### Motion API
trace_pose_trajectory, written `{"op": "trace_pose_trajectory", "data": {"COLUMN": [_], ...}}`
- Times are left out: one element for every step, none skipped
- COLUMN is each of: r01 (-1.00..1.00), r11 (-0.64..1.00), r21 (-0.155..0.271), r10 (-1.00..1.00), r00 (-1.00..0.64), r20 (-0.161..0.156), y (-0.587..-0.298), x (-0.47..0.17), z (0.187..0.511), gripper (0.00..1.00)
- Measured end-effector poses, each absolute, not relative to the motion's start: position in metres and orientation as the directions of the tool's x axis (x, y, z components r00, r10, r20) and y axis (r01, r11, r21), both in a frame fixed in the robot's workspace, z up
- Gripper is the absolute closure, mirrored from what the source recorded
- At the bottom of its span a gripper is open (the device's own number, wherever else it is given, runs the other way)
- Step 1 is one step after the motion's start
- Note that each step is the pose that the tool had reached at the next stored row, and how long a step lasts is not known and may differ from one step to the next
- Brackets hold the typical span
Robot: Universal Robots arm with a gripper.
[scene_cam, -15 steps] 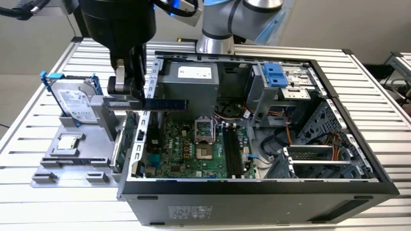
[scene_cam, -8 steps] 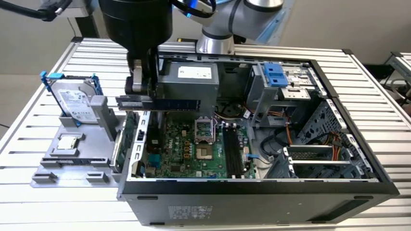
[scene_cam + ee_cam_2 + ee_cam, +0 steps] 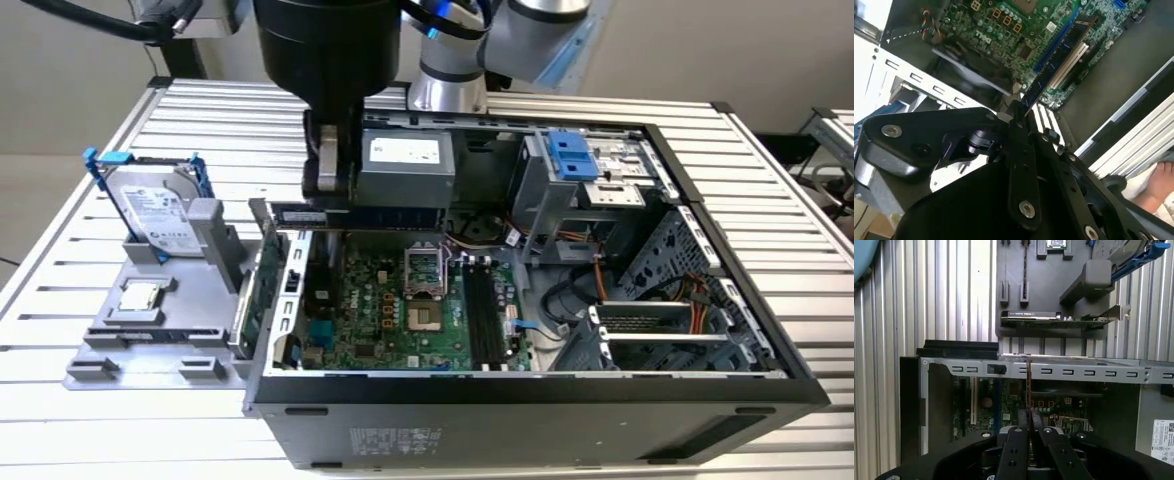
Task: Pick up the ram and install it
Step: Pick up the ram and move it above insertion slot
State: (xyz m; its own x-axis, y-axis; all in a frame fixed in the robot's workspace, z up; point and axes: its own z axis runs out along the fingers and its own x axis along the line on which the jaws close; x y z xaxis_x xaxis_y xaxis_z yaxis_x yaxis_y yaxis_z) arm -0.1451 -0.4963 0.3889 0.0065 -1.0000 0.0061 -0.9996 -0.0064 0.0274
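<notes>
Tool (image 3: pixel 1029 431) clamping ram (image 3: pixel 1029 390), its held end hidden, over open case (image 3: pixel 534 425)

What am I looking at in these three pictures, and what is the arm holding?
The exterior view looks from outside at one robot arm above an open computer case on a slatted table. Both wrist views come from cameras on the arm, looking past its gripper into the case. The gripper is shut on the ram, a thin stick held over the motherboard. On the exterior view's left, a grey tray carries a hard drive, a processor chip and an expansion card.
</notes>
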Motion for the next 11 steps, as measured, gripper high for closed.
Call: {"op": "trace_pose_trajectory", "data": {"r01": [-1.000, -1.000, -1.000, -1.000, -1.000, -1.000, -1.000, -1.000, -1.000, -1.000, -1.000], "r11": [-0.006, -0.006, -0.006, -0.006, -0.006, -0.006, -0.006, -0.006, -0.006, -0.006, -0.006], "r21": [0.028, 0.028, 0.028, 0.029, 0.029, 0.029, 0.029, 0.030, 0.030, 0.030, 0.030], "r10": [-1.000, -1.000, -1.000, -1.000, -1.000, -1.000, -1.000, -1.000, -1.000, -1.000, -1.000], "r00": [0.007, 0.007, 0.007, 0.007, 0.007, 0.006, 0.007, 0.007, 0.007, 0.007, 0.007], "r20": [0.006, 0.006, 0.006, 0.006, 0.006, 0.006, 0.006, 0.006, 0.006, 0.006, 0.006], "y": [-0.496, -0.496, -0.496, -0.496, -0.496, -0.496, -0.496, -0.496, -0.496, -0.496, -0.496], "x": [-0.142, -0.139, -0.137, -0.134, -0.131, -0.128, -0.126, -0.123, -0.120, -0.117, -0.114], "z": [0.389, 0.389, 0.389, 0.389, 0.389, 0.389, 0.389, 0.389, 0.389, 0.389, 0.389], "gripper": [1.00, 1.00, 1.00, 1.00, 1.00, 1.00, 1.00, 1.00, 1.00, 1.00, 1.00]}}
